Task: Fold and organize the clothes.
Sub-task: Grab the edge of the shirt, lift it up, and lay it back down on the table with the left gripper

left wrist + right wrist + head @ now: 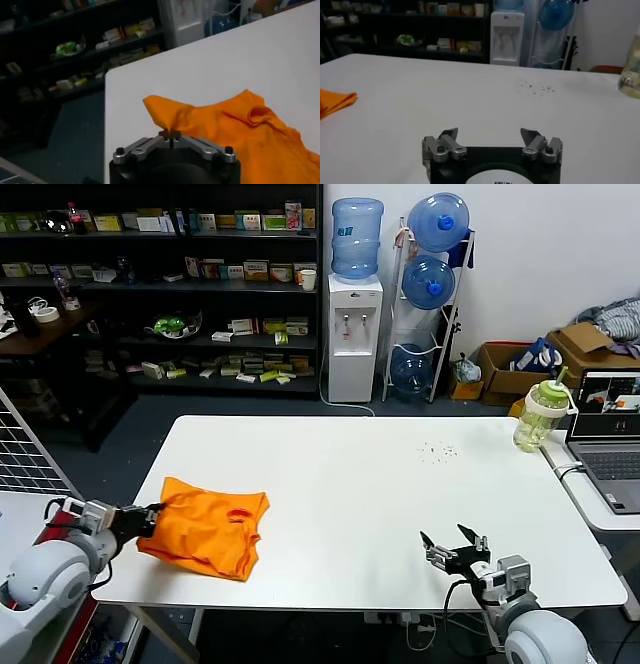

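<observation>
nearest me, my right claw (455, 546) is waiting wide open above the white desk (380, 484); my left claw (150, 519) is pinching closed on the orange t-shirt (212, 529) edge.

White table (380, 484); dark stocked shelves (200, 284), water dispenser (355, 334) behind; laptop (610, 444) beside.

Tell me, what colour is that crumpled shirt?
Bright orange cotton T-shirt, clearest in the head view.
</observation>
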Motion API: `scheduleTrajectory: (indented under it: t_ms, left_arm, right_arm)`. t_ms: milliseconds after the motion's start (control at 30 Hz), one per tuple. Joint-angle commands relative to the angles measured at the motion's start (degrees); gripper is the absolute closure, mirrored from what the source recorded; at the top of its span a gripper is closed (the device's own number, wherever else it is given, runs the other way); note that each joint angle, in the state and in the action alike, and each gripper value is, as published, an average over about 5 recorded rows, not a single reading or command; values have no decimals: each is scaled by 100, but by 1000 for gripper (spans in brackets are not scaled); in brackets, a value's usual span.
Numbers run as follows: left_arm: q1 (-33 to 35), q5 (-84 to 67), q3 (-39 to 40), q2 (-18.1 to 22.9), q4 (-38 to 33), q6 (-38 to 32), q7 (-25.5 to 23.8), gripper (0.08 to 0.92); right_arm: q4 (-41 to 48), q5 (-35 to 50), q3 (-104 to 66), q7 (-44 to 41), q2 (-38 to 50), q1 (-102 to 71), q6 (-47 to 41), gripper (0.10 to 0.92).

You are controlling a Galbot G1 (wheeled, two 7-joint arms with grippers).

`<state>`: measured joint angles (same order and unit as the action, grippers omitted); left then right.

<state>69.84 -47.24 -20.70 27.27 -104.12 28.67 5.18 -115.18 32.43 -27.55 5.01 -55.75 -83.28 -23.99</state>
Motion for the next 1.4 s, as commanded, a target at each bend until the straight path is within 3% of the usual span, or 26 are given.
scheduleTrajectory:
  t_ms: [33, 333, 433, 533, 633, 767, 900, 1000, 1200, 1400]
  left_arm:
    - [5, 82, -158, -1079, 676, 35, -62, 906]
    - [-53, 53, -149, -1407, 665, 35, -100, 906]
    - [20, -197, -175, -1335, 409, 109, 58, 906]
    - [44, -1051, -120, -1034, -152, 241, 574, 906]
    - [-152, -2143, 301, -334, -901, 347, 1388, 906]
    - [-1347, -2968, 1755, 1157, -1434, 467, 2401, 906]
    - [-2824, -3657, 3135, 2745, -1011, 576, 3276, 906]
    - [-3663, -3879, 3738, 3561, -430, 571, 3633, 906]
    - [-4348, -3805, 4286, 4738, 793, 572, 3982, 906]
    - [-4416, -3383, 4458, 5242, 1418, 570, 3989, 906]
  right_arm:
    - [-213, -65, -546, -195, 24, -348, 436, 203]
    - [-166, -205, -459, -176, -88, -312, 439, 203]
    - [-173, -233, -428, -150, -105, -279, 405, 203]
    - [-173, -290, -410, -128, -145, -277, 374, 203]
    - [-169, -387, -407, -85, -240, -305, 328, 203]
    - [-171, -505, -465, 12, -419, -426, 222, 203]
    - [-169, -610, -581, 91, -595, -594, 113, 203]
    - [-158, -672, -666, 137, -726, -676, 47, 203]
    - [-146, -720, -727, 183, -868, -751, -2, 203]
    - [-107, -726, -708, 191, -879, -729, 6, 203]
